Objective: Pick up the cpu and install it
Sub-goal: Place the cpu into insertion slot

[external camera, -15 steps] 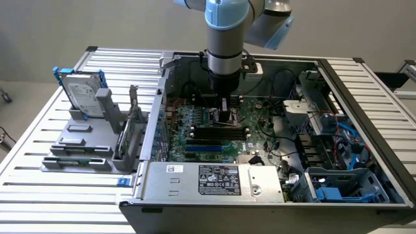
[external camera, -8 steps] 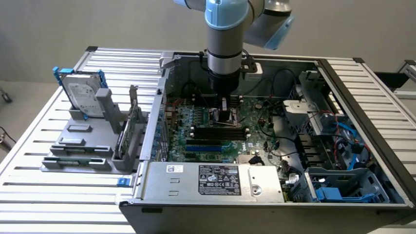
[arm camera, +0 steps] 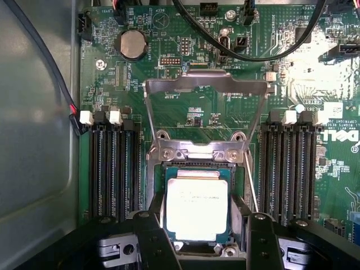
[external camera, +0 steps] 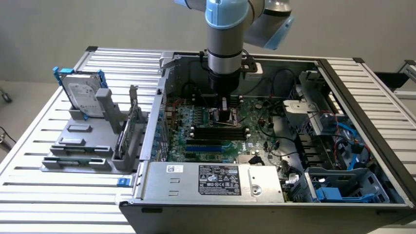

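gripper [arm camera: 203, 225] low over cpu [arm camera: 197, 205] (lying in socket [arm camera: 194, 153]); load plate [arm camera: 205, 84] raised; grip: cannot tell

Not much legible here, tbh. The clearest bit is the white Dell logo [arm camera: 344, 136] printed on the green motherboard [arm camera: 185, 112], cut off at the picture's edge. The tiny white lines just beside it look like a copyright notice. The rest of the board's silkscreen is too small to read. The cpu [arm camera: 197, 209] has faint grey print on its lid, unreadable. The black label [external camera: 219, 180] on the power supply [external camera: 263, 185] and the white one on the hard drive [external camera: 83, 95] are illegible too.
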`<state>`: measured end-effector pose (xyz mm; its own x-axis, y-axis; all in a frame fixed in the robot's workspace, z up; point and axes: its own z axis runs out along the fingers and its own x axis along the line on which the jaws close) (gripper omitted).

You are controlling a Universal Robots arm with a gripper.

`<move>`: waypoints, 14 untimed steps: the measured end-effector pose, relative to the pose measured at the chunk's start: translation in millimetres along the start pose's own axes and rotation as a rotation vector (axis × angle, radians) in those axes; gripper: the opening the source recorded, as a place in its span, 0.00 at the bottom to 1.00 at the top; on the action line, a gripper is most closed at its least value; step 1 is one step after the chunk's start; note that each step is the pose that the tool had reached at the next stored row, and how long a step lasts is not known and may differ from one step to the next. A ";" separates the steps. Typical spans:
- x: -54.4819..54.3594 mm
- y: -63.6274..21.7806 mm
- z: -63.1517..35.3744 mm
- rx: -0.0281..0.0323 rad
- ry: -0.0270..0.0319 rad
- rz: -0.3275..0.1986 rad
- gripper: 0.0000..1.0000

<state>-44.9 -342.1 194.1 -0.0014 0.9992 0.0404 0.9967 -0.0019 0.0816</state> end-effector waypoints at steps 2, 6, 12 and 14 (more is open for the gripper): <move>0.0 0.0 0.0 -0.0006 -0.0028 0.001 0.55; 0.0 0.0 -0.1 -0.0016 -0.0064 0.002 0.55; 0.1 -0.1 -0.1 -0.0023 -0.0071 0.002 0.55; 0.2 0.0 -0.1 -0.0025 -0.0070 0.001 0.55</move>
<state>-45.0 -341.9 194.2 0.0007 0.9994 0.0336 0.9965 -0.0035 0.0841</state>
